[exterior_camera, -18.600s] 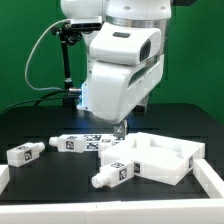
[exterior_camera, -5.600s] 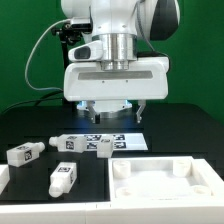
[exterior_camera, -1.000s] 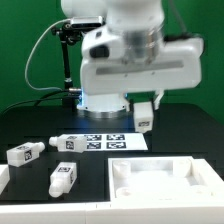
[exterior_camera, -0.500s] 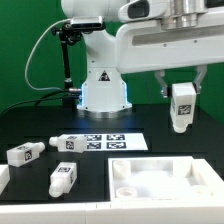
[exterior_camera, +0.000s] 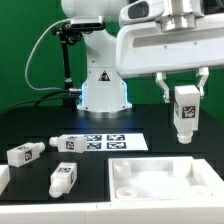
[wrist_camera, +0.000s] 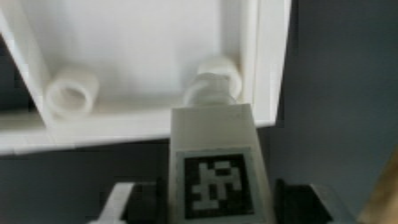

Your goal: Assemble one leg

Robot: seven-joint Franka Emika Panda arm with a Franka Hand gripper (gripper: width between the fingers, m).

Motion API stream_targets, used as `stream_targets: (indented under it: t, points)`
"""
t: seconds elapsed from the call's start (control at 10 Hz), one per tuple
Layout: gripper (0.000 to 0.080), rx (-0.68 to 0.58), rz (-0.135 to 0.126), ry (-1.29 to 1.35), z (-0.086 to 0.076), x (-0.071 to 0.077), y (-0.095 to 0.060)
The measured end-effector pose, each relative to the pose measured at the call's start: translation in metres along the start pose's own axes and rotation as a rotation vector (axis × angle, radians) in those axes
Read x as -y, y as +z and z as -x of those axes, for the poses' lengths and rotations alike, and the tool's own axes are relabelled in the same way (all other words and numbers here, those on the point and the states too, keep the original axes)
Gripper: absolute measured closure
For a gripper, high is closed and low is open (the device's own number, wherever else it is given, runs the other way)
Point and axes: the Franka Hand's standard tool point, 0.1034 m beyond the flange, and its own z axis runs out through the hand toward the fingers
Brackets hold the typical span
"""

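My gripper (exterior_camera: 184, 90) is shut on a leg (exterior_camera: 185, 112), a chunky white post with a black-and-white tag, held upright with its narrower end down. It hangs above the far right part of the large flat white square piece (exterior_camera: 165, 182). In the wrist view the held leg (wrist_camera: 217, 160) fills the middle, its tip (wrist_camera: 210, 92) over a corner of the square piece next to a round corner hole (wrist_camera: 75, 96). Three other legs lie on the table: one (exterior_camera: 24, 153) at the exterior view's left, one (exterior_camera: 67, 143) beside the marker board, one (exterior_camera: 64, 178) nearer the front.
The marker board (exterior_camera: 110, 141) lies flat on the black table in front of the arm's base (exterior_camera: 102, 92). A white rim (exterior_camera: 4, 182) borders the table at the exterior view's left front.
The gripper has carried the leg from near the marker board up and to the exterior view's right, over the square piece, and in the last half second lowered it slightly.
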Motion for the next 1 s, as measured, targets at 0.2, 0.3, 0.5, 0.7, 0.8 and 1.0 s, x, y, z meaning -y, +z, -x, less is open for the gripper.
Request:
stream_targets:
  t: [0.2,0.3,0.5,0.7,0.8,1.0]
  points:
    - [0.0515,-0.149,0.028,-0.040,-0.005,-0.014,0.023]
    - [0.0515,-0.203,0.031,-0.039,-0.005,-0.018,0.021]
    - [0.0515,-0.179,0.030,-0.039,-0.002,-0.017,0.022]
    - [0.0515,-0.140,0.025,-0.023,0.004,-0.006,0.030]
    - [0.0515,-0.107,0.022,-0.014,0.003,0.001,0.039]
    - [0.0515,-0.078,0.020,0.007,0.003,0.006,0.050]
